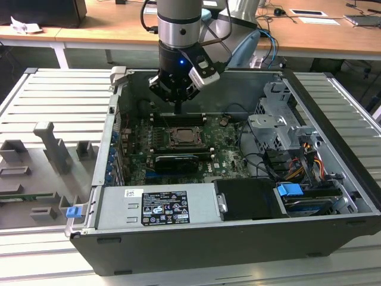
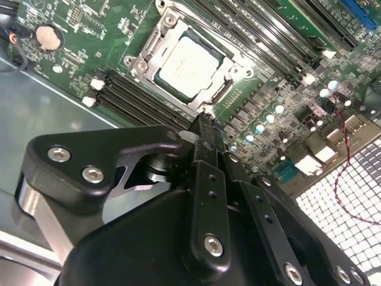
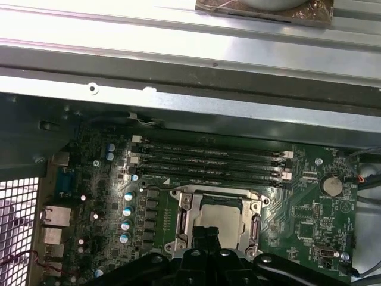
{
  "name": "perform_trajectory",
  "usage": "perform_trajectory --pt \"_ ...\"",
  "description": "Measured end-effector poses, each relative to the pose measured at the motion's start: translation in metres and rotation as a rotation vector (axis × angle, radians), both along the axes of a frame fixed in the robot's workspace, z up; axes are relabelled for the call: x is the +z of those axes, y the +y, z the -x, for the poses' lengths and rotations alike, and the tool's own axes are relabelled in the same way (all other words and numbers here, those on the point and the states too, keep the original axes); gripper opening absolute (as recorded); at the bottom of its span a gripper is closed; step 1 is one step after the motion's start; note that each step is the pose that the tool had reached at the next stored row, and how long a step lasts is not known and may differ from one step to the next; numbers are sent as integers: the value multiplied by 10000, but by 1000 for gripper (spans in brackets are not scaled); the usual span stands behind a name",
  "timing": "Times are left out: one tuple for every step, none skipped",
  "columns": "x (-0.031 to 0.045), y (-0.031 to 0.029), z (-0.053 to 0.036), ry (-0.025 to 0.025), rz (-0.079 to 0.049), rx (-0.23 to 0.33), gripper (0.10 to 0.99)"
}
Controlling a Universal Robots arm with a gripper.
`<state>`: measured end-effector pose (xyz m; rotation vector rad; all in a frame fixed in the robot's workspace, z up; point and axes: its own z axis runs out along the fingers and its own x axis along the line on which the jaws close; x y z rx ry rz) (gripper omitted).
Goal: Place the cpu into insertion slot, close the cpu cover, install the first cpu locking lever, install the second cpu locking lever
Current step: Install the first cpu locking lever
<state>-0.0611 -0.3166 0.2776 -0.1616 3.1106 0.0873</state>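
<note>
The cpu, a silvery square chip, lies flat in the insertion slot on the green motherboard, and the slot's contacts are hidden beneath it. The silver cpu cover lies down around the chip, framing it. Both wrist views show this, with the cpu and the cover just beyond the fingertips. Whether the thin levers along the frame are latched I cannot tell. My gripper is shut on nothing, its black tip hovering by the socket's corner near the memory slots. In the exterior view the gripper hangs just above the cpu.
Black memory slots run beside the socket. A coin battery, a long graphics card, a drive cage, loose cables and the power supply crowd the case. The case wall rises close by.
</note>
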Motion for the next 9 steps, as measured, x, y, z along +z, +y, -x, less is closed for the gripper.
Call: perform_trajectory --pt "-3 0 13 0 0 22 106" --pt "-11 0 46 0 0 45 106" --pt "-26 0 69 -1 -1 55 106" --pt "-37 0 79 0 -1 43 106" --pt "-43 0 80 0 -1 4 106" --pt "-47 0 80 1 0 -70 106" --pt "-54 0 80 0 0 -232 106" --pt "-57 0 81 1 1 -323 106" --pt "-59 0 81 1 1 -412 106"
